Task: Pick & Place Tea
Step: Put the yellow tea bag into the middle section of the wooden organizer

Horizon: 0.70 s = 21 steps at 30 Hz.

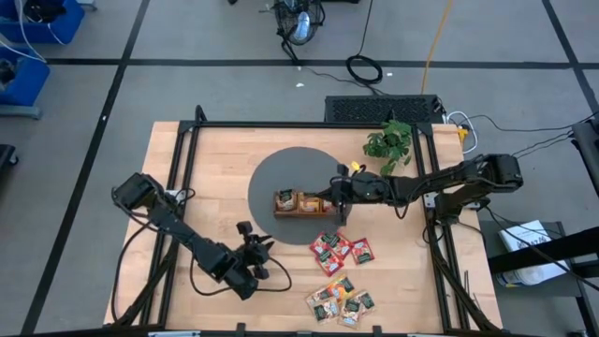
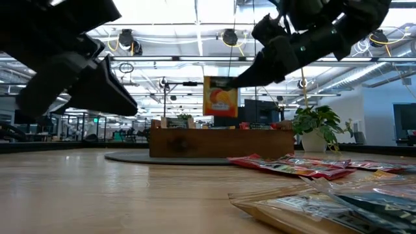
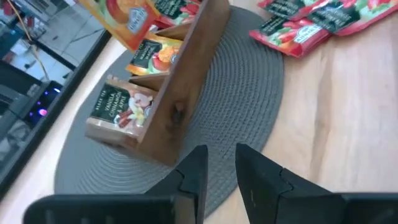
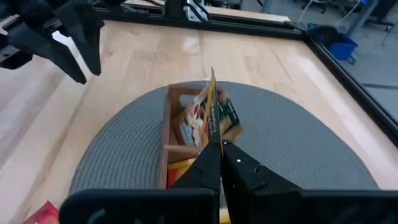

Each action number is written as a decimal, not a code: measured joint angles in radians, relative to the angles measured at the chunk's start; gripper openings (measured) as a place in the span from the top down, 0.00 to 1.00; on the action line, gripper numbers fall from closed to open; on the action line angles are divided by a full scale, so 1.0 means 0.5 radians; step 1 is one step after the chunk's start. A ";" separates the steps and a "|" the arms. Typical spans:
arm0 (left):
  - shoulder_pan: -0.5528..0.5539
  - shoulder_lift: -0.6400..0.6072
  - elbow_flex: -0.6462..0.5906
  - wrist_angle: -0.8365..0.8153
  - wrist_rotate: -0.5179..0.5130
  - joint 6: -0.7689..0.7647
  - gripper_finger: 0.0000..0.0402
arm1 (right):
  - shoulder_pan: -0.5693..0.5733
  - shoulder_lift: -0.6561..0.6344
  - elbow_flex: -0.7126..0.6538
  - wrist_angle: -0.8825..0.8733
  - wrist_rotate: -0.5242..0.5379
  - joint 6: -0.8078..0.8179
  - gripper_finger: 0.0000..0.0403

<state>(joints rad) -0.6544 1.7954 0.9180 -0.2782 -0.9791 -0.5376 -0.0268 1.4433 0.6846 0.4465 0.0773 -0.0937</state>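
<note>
Right gripper pinching an orange-yellow flat tea sachet above the brown three-compartment wooden tray.
I see the sachet upright between the closed jaws, over the tray's middle; left gripper waits nearby, jaws narrowly parted, holding nothing.

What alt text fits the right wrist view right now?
The right gripper is shut on an orange tea sachet, held upright over the wooden tray on the round grey mat. The left gripper hangs beyond, above the table.
</note>
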 joint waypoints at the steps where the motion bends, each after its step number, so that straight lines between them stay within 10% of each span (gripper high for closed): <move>1: 0.013 0.000 0.000 0.008 -0.005 0.021 0.78 | -0.009 0.000 -0.012 0.004 -0.001 0.005 1.00; 21: 0.128 0.000 0.000 0.162 0.073 0.223 0.78 | -0.052 0.222 -0.089 0.168 -0.007 0.114 1.00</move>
<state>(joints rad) -0.5903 1.7954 0.9180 -0.1971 -0.9425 -0.4260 -0.0528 1.5544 0.6399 0.5304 0.0740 -0.0368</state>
